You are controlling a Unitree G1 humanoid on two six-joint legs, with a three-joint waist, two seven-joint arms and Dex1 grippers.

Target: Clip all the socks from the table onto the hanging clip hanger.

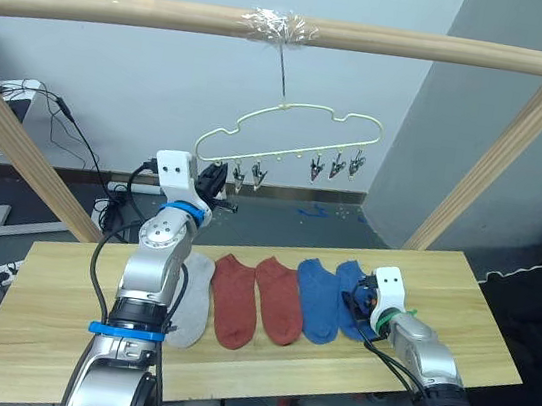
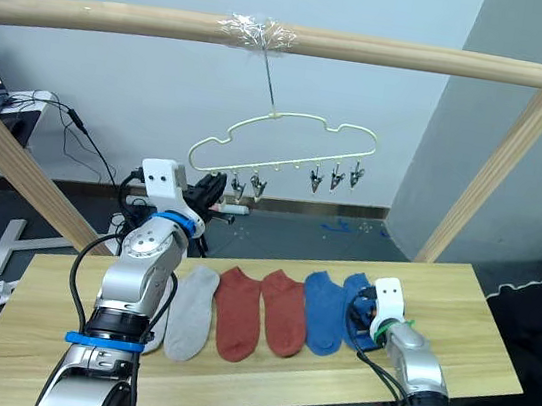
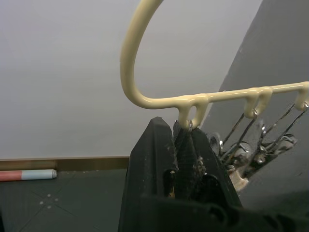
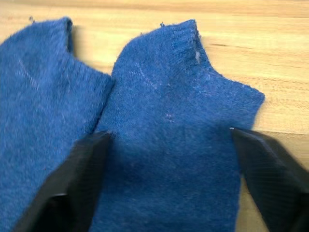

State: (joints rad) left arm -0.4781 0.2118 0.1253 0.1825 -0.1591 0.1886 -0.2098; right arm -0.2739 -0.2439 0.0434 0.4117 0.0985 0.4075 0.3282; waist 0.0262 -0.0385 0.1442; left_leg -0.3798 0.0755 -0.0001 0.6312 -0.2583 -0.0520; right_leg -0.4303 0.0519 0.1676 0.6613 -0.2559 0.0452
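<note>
Right gripper [image 4: 166, 179] is hovering spread over the rightmost blue sock [image 4: 174, 145]; left gripper [image 3: 181, 159] is pinching the leftmost clip [image 3: 186, 126] of the clip hanger [image 1: 291, 130].

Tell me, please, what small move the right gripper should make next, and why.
Probably lower and close. The right gripper is open, its fingers straddling the rightmost blue sock, which lies flat on the table. The left gripper is shut on the clip hanger's leftmost clip.
</note>
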